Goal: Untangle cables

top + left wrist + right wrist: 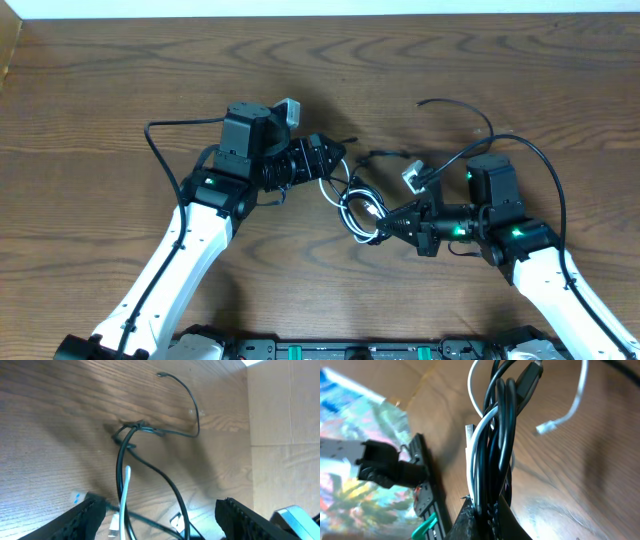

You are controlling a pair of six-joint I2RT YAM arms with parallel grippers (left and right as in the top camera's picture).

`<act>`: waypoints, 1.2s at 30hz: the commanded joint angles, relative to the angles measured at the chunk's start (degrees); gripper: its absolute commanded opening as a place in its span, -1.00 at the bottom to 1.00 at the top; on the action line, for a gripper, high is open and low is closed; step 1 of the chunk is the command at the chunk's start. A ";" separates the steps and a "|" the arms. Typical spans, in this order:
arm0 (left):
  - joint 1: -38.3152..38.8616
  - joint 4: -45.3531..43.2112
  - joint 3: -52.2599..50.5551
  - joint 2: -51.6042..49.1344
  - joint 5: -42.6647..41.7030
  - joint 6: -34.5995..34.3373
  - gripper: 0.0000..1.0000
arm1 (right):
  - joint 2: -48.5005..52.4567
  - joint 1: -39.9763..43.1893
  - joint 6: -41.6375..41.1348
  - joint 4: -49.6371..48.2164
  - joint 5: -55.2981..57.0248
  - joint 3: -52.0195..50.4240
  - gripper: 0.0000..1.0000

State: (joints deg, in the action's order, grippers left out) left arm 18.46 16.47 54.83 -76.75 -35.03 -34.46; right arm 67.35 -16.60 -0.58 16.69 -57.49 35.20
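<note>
The cables [360, 205] form a small tangle of black cords and one white cord in the middle of the table. One black cord [470, 115] trails off to the back right. My right gripper [385, 225] is shut on the bundle of black and white cables [495, 435], which rises straight out of its jaws [492, 515]. A white plug end [547, 426] hangs free beside it. My left gripper [335, 160] stands open just left of the tangle. Between its wide-apart fingers [85, 517] run a black cable [120, 475] and the white cable [125, 490], neither of them pinched.
The brown wooden table [120, 90] carries both arms. Thick black arm wires [155, 150] loop beside the left arm and the right arm [550, 180]. A black rail [350, 350] lies along the front edge. Pale cardboard [280, 410] borders the table.
</note>
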 commanded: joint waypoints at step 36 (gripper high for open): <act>2.45 9.66 -0.13 -0.39 9.29 3.78 -0.85 | -0.44 13.16 -17.92 -6.71 3.19 1.03 -0.99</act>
State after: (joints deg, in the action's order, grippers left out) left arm 21.26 25.56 54.78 -76.75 -28.93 -31.29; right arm 67.35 -5.78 -14.96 10.41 -55.09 35.20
